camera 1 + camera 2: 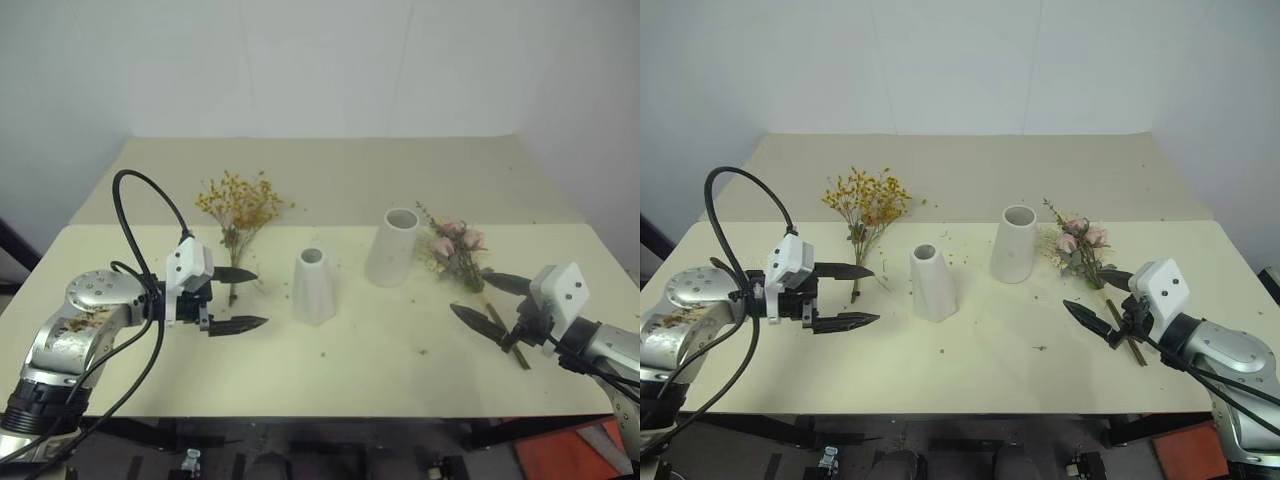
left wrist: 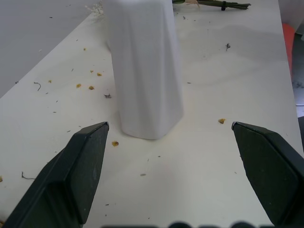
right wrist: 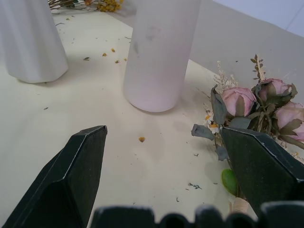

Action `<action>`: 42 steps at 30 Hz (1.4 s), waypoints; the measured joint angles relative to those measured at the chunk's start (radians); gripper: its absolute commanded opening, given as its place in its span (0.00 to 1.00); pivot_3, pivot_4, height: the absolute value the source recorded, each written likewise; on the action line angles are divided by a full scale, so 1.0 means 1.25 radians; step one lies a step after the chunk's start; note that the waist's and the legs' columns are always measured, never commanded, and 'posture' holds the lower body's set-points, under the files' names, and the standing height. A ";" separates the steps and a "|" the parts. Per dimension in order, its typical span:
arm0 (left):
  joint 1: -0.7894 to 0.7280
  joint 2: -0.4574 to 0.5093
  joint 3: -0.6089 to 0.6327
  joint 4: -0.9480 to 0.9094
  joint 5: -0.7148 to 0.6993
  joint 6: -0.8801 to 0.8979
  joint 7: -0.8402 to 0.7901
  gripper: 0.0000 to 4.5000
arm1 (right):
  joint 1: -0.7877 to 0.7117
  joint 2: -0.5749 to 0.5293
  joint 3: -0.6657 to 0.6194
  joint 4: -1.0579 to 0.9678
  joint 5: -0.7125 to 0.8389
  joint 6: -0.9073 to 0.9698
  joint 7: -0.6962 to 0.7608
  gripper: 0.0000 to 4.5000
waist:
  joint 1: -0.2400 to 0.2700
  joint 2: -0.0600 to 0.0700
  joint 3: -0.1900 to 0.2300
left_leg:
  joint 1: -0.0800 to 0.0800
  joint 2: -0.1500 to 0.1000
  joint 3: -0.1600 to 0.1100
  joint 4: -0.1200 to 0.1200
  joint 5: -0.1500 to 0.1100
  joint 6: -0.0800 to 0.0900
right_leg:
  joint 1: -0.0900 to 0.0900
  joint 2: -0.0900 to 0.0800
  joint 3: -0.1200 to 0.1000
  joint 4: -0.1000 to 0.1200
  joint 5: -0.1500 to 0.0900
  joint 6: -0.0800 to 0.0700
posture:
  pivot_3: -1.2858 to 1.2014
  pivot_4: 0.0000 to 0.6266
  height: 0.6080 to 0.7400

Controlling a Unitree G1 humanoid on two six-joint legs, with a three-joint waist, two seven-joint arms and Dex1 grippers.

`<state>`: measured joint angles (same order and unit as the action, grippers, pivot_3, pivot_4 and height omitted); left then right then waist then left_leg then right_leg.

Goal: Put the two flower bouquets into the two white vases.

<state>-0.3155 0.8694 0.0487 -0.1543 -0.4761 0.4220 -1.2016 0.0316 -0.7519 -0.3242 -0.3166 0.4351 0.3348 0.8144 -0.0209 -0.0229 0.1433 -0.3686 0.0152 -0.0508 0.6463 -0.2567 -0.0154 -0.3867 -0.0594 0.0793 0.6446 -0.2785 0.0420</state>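
Soft, even light is falling from above; vases (image 1: pixel 314 287) are casting faint shadows on the bench (image 1: pixel 400 350).

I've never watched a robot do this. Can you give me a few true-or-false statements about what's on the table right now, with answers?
1. Both vases are standing upright. True: the shorter vase and the taller vase.
2. The yellow bouquet sits in a vase. False: it lies on the table.
3. The left end effector is open and empty. True.
4. The right end effector grips the pink rose bouquet. False: it is open beside the stems.
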 measured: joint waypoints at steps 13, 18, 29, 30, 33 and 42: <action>-0.030 0.022 0.036 -0.006 -0.033 0.028 -0.009 1.00 | 0.002 -0.006 0.000 0.006 -0.010 0.003 0.005 0.99 | 0.001 0.000 0.000 | 0.000 0.000 0.000 0.000 0.000 0.000 | 0.000 0.000 0.000 0.000 0.000 0.000 | 0.52 0.24 1.00; -0.054 0.025 0.039 -0.004 -0.034 0.029 -0.022 1.00 | -0.004 -0.061 0.026 0.013 -0.066 0.131 -0.064 0.99 | 0.001 0.000 0.000 | 0.000 0.000 0.000 0.000 0.000 0.000 | 0.000 0.000 0.000 0.000 0.000 0.000 | 0.52 0.24 1.00; -0.104 0.015 0.027 0.006 -0.035 0.032 -0.030 1.00 | -0.183 -0.073 0.094 0.082 -0.095 0.482 -0.185 0.99 | -0.004 0.000 0.000 | 0.000 0.000 0.000 0.000 0.000 0.000 | 0.000 0.000 0.000 0.000 0.000 0.000 | 0.52 0.24 1.00; -0.115 0.015 0.027 0.006 -0.038 0.033 -0.031 1.00 | -0.197 -0.074 0.098 0.090 -0.095 0.501 -0.186 0.99 | -0.004 0.000 0.000 | -0.001 0.000 0.000 0.000 0.000 0.000 | 0.000 0.000 0.000 0.000 0.000 0.000 | 0.52 0.24 1.00; -0.155 0.018 0.017 0.009 -0.043 0.037 -0.046 1.00 | -0.243 -0.088 0.130 0.118 -0.096 0.544 -0.184 0.99 | -0.004 0.000 0.000 | -0.001 0.000 0.000 0.000 0.000 0.000 | 0.000 0.000 0.000 0.000 0.000 0.000 | 0.52 0.24 1.00; -0.308 0.016 -0.036 0.075 -0.042 0.071 -0.097 1.00 | -0.330 -0.100 0.236 0.215 -0.118 0.576 -0.164 0.99 | -0.009 0.000 0.000 | -0.002 -0.001 0.000 0.002 0.000 0.000 | -0.001 0.000 -0.002 0.000 0.000 0.000 | 0.52 0.24 1.00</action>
<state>-0.7006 0.8892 0.0038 -0.0612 -0.5292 0.5107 -1.3233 -0.3808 -0.8763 -0.0293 -0.0484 0.2876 1.0542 0.6089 -0.0318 -0.0234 0.1438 -0.3705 0.0145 -0.0512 0.6482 -0.2564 -0.0149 -0.3875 -0.0595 0.0774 0.6448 -0.2784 0.0419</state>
